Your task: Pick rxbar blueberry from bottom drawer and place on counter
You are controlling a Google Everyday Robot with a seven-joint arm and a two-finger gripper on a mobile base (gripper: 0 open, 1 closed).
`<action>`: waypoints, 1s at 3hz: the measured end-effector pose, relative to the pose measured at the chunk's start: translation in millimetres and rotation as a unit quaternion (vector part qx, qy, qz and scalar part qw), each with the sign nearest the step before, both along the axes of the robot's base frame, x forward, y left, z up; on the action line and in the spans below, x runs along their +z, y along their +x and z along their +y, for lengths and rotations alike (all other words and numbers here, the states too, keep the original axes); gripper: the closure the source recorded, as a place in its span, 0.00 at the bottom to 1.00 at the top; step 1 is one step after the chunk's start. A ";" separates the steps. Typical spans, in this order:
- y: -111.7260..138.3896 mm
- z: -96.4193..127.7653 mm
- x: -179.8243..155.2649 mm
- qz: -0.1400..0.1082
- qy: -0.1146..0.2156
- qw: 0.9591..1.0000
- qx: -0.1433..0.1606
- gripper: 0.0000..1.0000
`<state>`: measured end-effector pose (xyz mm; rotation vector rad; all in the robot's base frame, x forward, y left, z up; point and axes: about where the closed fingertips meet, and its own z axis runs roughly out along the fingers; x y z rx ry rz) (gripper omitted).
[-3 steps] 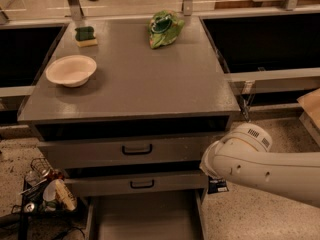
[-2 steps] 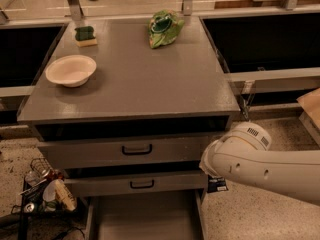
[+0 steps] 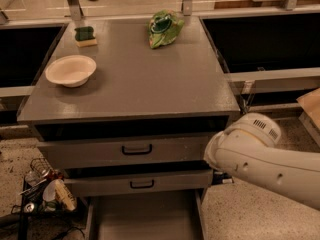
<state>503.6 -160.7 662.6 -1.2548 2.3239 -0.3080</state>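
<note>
The bottom drawer (image 3: 145, 218) stands open under the table's (image 3: 135, 84) front edge, with no rxbar blueberry in the part I can see. The arm (image 3: 265, 159) reaches low, its claw out of sight, so I can't tell its state. I'd expect the bar to be light and slick-wrapped, best pinched across its narrow sides.

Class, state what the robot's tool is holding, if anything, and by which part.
It cannot be told: the tool is out of view. Only the arm and a dark thing just under its end show, at lower right.
</note>
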 end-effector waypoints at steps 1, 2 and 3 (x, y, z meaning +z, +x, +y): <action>-14.6 1.1 77.2 -0.046 -0.039 0.998 -0.007 1.00; -37.3 9.4 147.6 -0.086 -0.077 0.993 -0.010 1.00; -35.5 10.6 150.9 -0.090 -0.078 0.993 -0.010 1.00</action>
